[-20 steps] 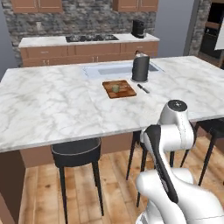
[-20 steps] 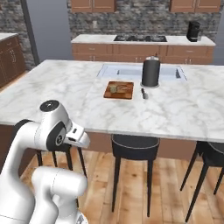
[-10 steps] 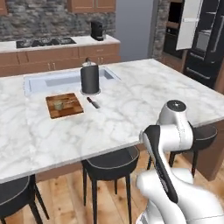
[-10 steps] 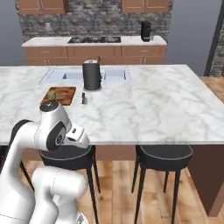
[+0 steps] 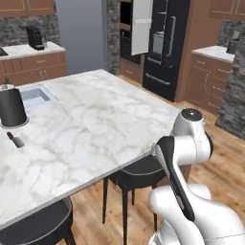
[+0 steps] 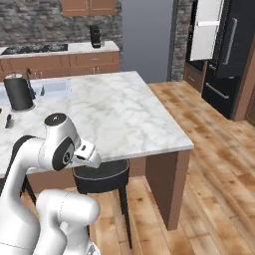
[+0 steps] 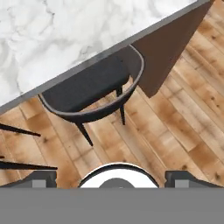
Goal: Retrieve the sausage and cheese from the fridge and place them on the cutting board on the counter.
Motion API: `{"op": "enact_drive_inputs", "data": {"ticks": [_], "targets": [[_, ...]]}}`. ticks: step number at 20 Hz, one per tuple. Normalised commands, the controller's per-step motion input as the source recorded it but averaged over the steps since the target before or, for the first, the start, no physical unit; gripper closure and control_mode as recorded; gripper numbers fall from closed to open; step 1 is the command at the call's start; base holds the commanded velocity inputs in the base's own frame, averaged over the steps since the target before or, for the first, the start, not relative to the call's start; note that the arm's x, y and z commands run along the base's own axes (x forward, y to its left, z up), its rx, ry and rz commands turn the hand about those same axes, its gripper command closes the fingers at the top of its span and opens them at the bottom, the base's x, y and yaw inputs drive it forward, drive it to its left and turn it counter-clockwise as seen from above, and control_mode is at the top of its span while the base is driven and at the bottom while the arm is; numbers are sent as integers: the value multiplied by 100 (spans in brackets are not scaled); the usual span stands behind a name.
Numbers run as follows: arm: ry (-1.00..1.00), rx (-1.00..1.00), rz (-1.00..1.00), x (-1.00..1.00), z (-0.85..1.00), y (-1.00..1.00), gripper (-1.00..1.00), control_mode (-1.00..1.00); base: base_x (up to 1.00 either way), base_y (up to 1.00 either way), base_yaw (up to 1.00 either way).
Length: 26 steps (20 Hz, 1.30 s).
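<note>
The fridge [image 5: 162, 45] stands dark and tall past the far end of the counter [image 5: 91, 124], with one door [image 5: 142, 26] swung open and its white inner side showing. In the right base view the fridge [image 6: 234, 47] is at the upper right, beyond the counter [image 6: 119, 109]. The sausage, the cheese and the cutting board are out of view. My arm is folded low near the base. My gripper [image 7: 112, 180] points down at the floor beside the counter's edge, open, with nothing between its fingertips [image 7: 43, 179].
A black stool [image 7: 94, 87] is tucked under the counter's edge right below the hand. A black cylindrical jug [image 5: 10, 107] and a small dark utensil [image 5: 14, 139] sit near the sink [image 5: 33, 95]. Open wooden floor [image 6: 214, 164] lies between counter and fridge.
The whole picture has swung: the base has moved rightward along the island, so the cutting board has slid out at the left and the fridge has come in. The arm's pose is unchanged.
</note>
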Motion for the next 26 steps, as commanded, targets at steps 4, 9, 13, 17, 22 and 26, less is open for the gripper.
{"op": "enact_drive_inputs", "data": {"ticks": [4, 9, 13, 17, 22, 26], "targets": [[0, 0, 0, 0, 0, 0, -100, 100, 75, -100, -28], [0, 0, 0, 0, 0, 0, -100, 100, 83, -100, -23], [0, 0, 0, 0, 0, 0, -100, 100, 94, -100, -16], [0, 0, 0, 0, 0, 0, -100, 100, 100, -100, -9], [0, 0, 0, 0, 0, 0, -100, 100, 100, -100, -4], [0, 0, 0, 0, 0, 0, -100, 100, 100, -99, 0]]}}
